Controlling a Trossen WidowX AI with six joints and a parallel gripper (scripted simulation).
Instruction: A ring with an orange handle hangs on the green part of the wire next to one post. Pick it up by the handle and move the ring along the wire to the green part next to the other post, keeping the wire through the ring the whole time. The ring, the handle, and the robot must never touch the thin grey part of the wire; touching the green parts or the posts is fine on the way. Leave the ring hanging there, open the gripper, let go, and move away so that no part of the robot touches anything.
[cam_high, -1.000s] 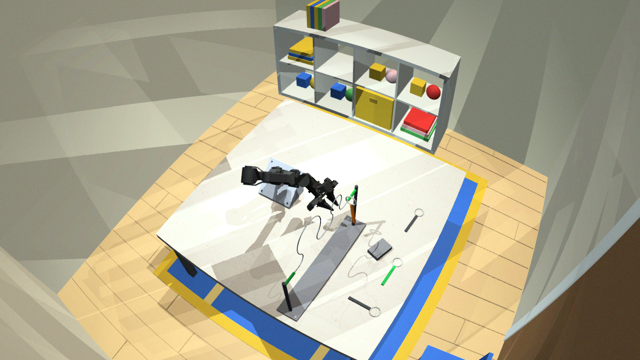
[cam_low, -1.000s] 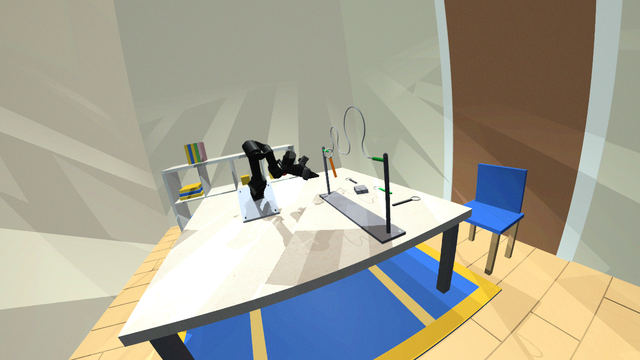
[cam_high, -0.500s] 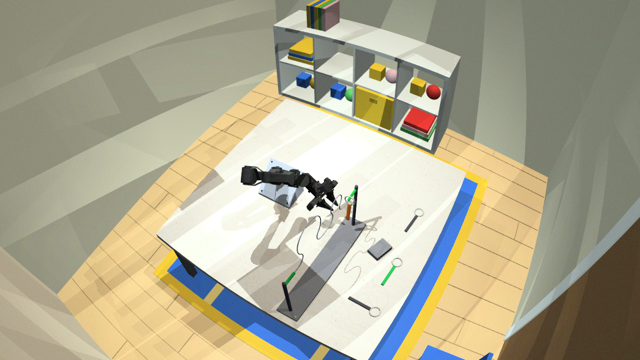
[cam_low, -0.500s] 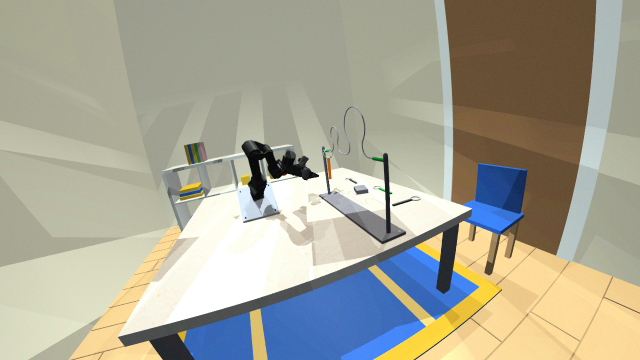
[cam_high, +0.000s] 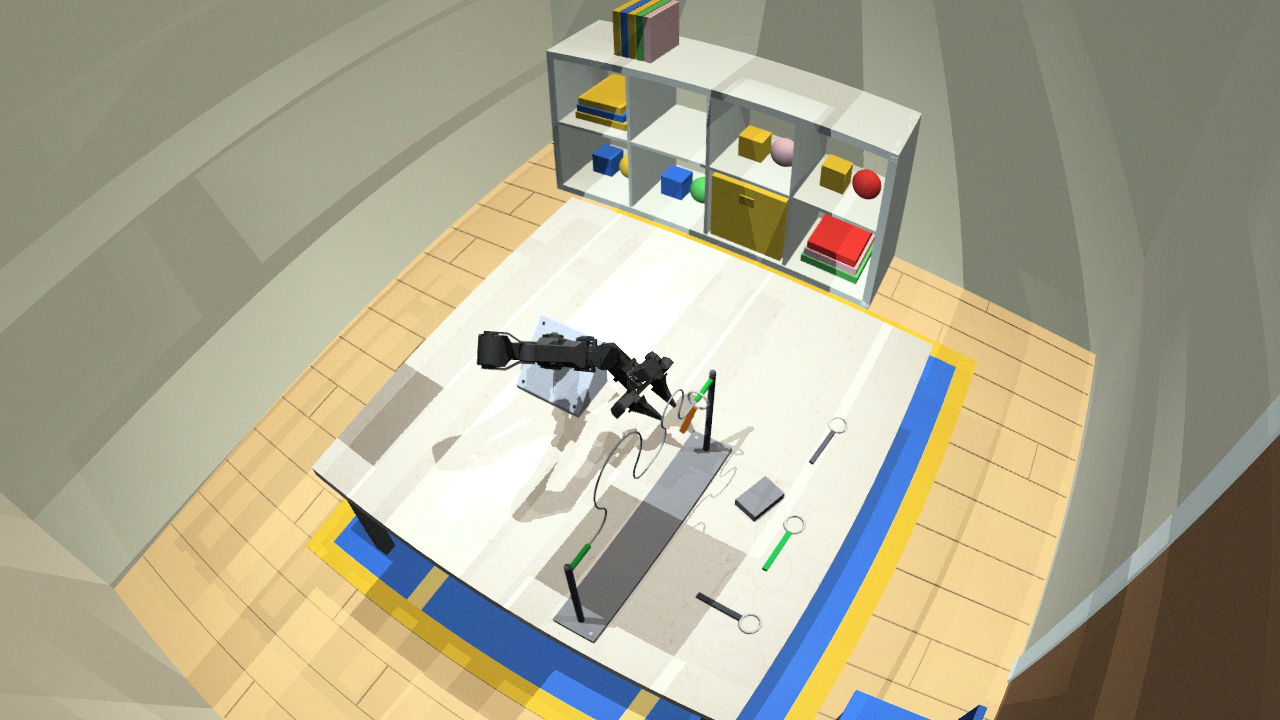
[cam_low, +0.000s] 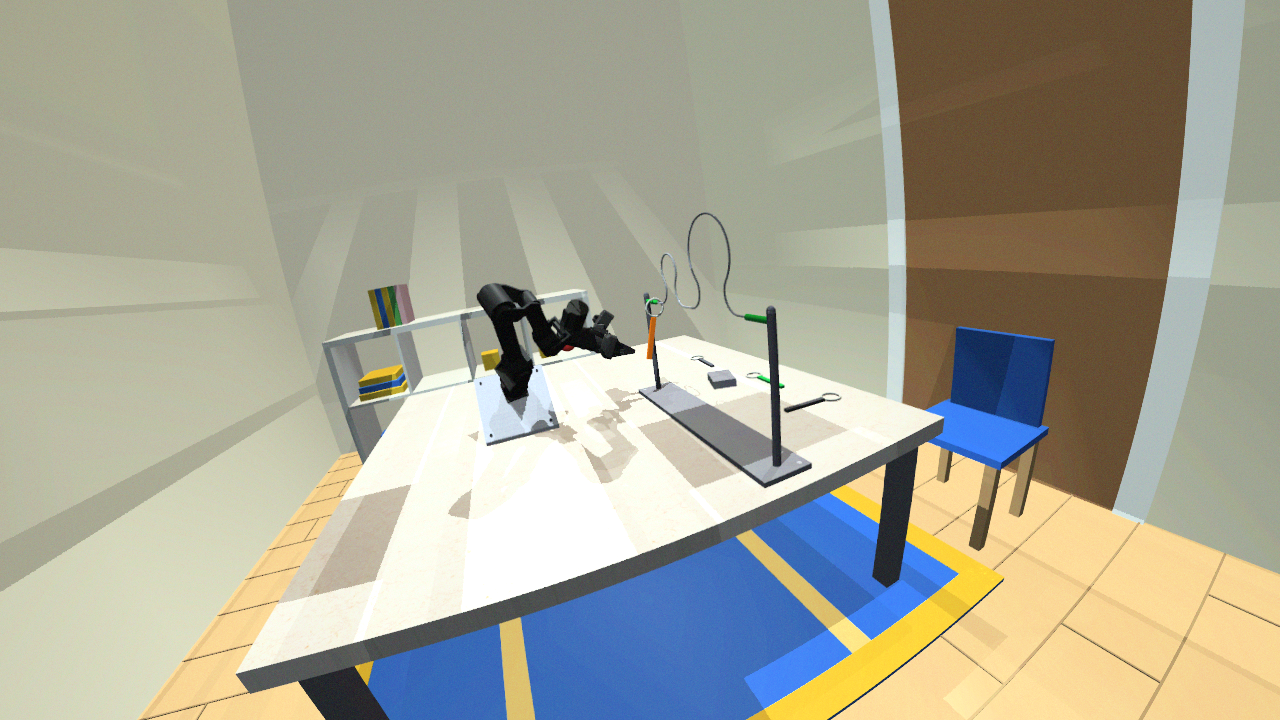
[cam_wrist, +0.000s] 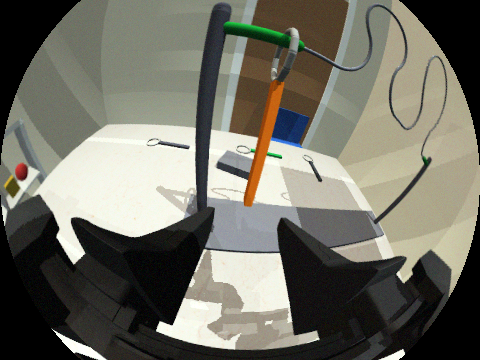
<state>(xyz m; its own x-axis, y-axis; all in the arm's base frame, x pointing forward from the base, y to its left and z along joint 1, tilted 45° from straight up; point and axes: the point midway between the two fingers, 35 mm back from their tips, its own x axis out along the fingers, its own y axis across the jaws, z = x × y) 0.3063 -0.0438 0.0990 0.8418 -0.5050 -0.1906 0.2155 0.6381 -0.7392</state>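
The orange handle (cam_high: 688, 419) (cam_low: 651, 337) (cam_wrist: 262, 145) hangs down from its ring (cam_wrist: 290, 60). The ring hangs around the green part (cam_high: 705, 388) (cam_wrist: 255, 32) beside the far post (cam_high: 709, 411) (cam_low: 656, 367) (cam_wrist: 204, 125), close to where the thin grey wire (cam_wrist: 345, 69) begins. My gripper (cam_high: 667, 411) (cam_low: 631, 350) (cam_wrist: 247, 218) is open and empty. Its fingertips are short of the handle's lower end, with a gap in the exterior view. The other green part (cam_high: 580, 556) (cam_low: 756, 317) (cam_wrist: 426, 161) is by the near post (cam_high: 573, 593) (cam_low: 774, 385) (cam_wrist: 402, 194).
The curvy wire passes close by my fingers in the top view. Beyond the stand's grey base (cam_high: 617, 555) (cam_low: 707, 429) lie a grey block (cam_high: 759, 498) (cam_low: 721, 378), a green-handled ring (cam_high: 778, 548) and two dark-handled rings (cam_high: 824, 444) (cam_high: 720, 608).
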